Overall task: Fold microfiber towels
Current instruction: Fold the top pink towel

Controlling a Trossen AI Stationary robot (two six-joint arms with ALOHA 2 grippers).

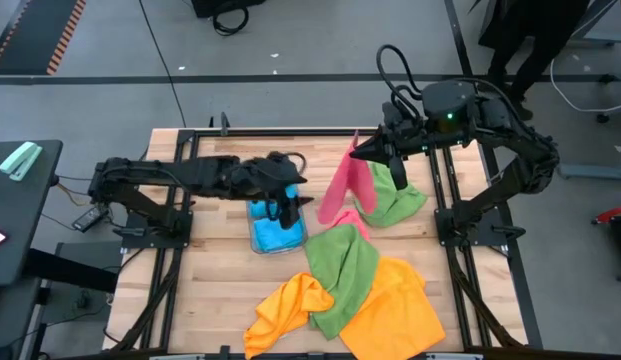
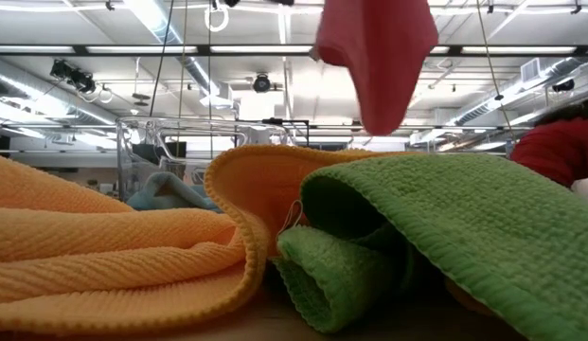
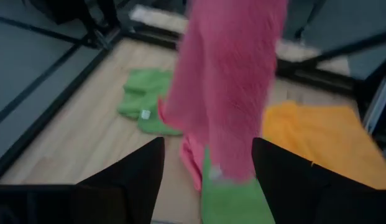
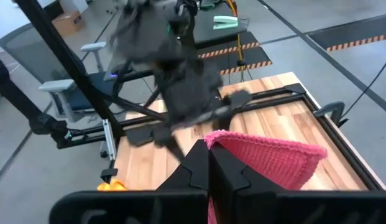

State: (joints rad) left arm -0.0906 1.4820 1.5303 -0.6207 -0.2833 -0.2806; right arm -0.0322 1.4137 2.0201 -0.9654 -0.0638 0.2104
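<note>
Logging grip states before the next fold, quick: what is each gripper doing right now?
Left gripper: open, holding nothing, above the clear tray.
Right gripper: shut on the pink towel, holding it up off the table.

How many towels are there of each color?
Pink towel: 1
Blue towel: 1
Green towels: 2
Orange towels: 2
Total: 6

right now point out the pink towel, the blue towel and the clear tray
pink towel [image 1: 340, 185], high view, middle of the hanging cloth
blue towel [image 1: 275, 235], high view, its folded top
clear tray [image 1: 256, 243], high view, left rim
</note>
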